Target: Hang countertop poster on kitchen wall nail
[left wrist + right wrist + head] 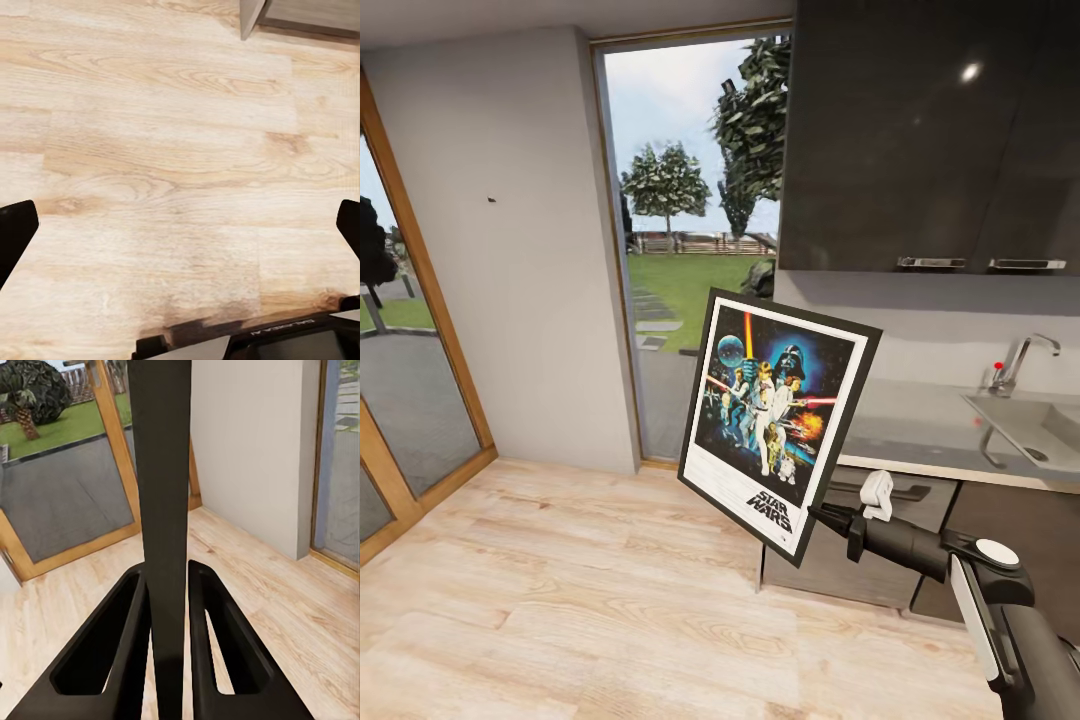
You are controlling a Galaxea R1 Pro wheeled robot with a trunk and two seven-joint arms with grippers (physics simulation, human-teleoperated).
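A black-framed poster (778,422) with a white border, blue-black artwork of figures with lightsabers and "STAR WARS" lettering at the bottom, is held tilted in the air, left of the grey kitchen countertop (920,435). The right gripper (818,513) clamps its lower right edge. A dark wall nail (492,200) dots the far-left wall. The left gripper (180,232) is spread wide over wood floor (150,150).

Sink (1032,425) cut off at 3 o'clock edge of head view. Wall nail (492,200), at 10 o'clock, a mere speck. Poster (166,510) seen edge-on in right wrist view, artwork hidden, top cropped.
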